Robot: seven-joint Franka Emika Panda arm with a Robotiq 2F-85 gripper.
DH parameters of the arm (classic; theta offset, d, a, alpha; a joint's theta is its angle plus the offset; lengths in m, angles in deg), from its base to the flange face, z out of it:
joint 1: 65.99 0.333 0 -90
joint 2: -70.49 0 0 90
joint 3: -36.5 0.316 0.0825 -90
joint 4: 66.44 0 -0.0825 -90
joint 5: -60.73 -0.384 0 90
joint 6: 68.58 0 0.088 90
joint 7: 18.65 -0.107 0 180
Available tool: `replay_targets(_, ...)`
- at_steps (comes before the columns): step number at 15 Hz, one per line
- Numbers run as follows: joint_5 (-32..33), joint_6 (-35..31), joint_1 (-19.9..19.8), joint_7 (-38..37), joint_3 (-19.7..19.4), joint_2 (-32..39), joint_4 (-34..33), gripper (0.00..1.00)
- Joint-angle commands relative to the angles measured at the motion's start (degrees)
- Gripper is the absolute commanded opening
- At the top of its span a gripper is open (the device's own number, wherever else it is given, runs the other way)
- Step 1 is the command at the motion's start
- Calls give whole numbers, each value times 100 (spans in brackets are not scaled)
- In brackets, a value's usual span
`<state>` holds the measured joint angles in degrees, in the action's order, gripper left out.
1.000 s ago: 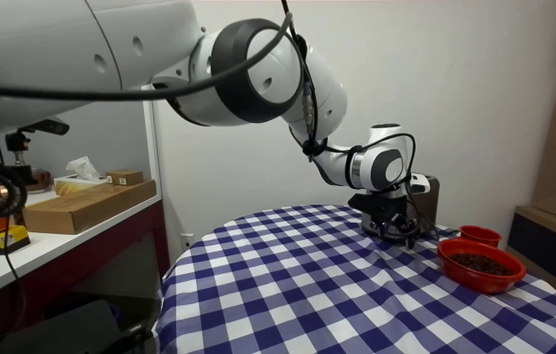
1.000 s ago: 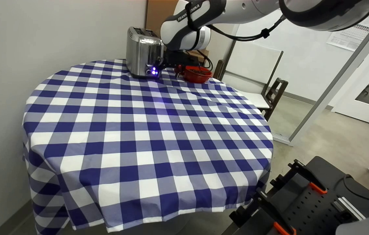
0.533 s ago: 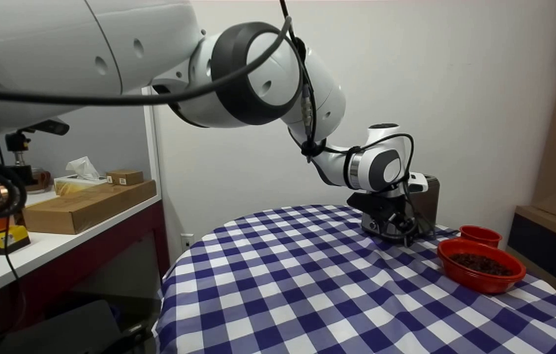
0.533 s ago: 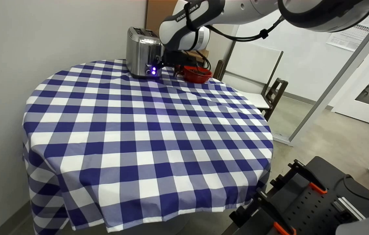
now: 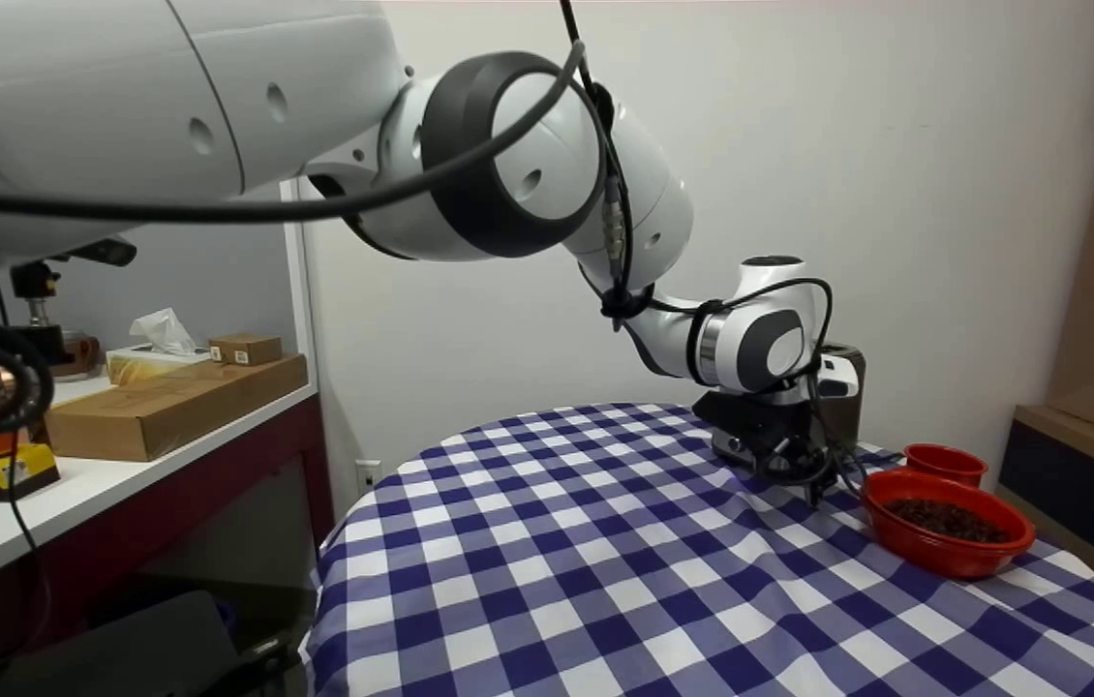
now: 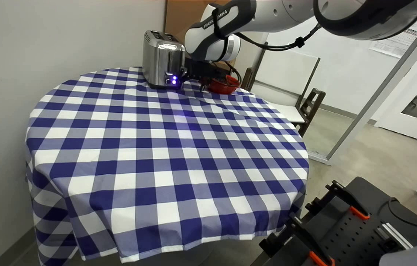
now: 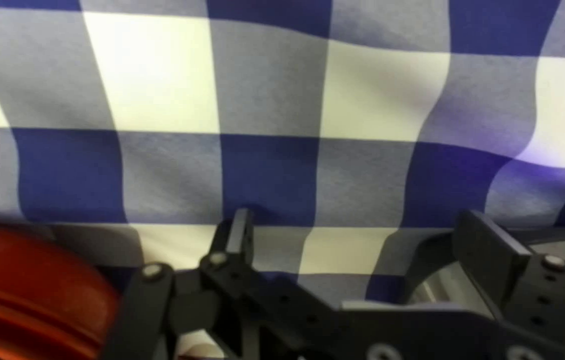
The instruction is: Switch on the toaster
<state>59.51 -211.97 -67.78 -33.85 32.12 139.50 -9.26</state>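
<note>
The shiny silver toaster stands at the table's far edge in an exterior view, with blue-violet lights glowing low on its front. In an exterior view its brownish side shows partly behind my arm. In the wrist view its metal and dark base show at lower right, behind one finger. My gripper is open, with nothing between the fingers, low above the cloth. In both exterior views the gripper is right beside the toaster's front, one finger close to it. Whether that finger touches the toaster cannot be told.
A red bowl with dark bits stands close on the gripper's other side; its rim also shows in the wrist view. A smaller red container stands behind it. The checkered cloth covers the round table. A wall is behind the toaster.
My gripper shifted slightly one way, then moved a little down and toward the red bowl, slightly away from the toaster's front. The toaster has not moved, and its lights glow throughout.
</note>
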Motion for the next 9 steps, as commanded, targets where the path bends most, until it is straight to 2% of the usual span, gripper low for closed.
replay_targets(1,-223,418,-156,34,100,-2,-98,100)
replay_targets(2,-285,606,-213,82,151,-73,-66,100)
replay_targets(3,-294,930,-24,-126,142,-178,-182,100)
replay_targets(9,-572,2096,35,146,641,-1119,40,100)
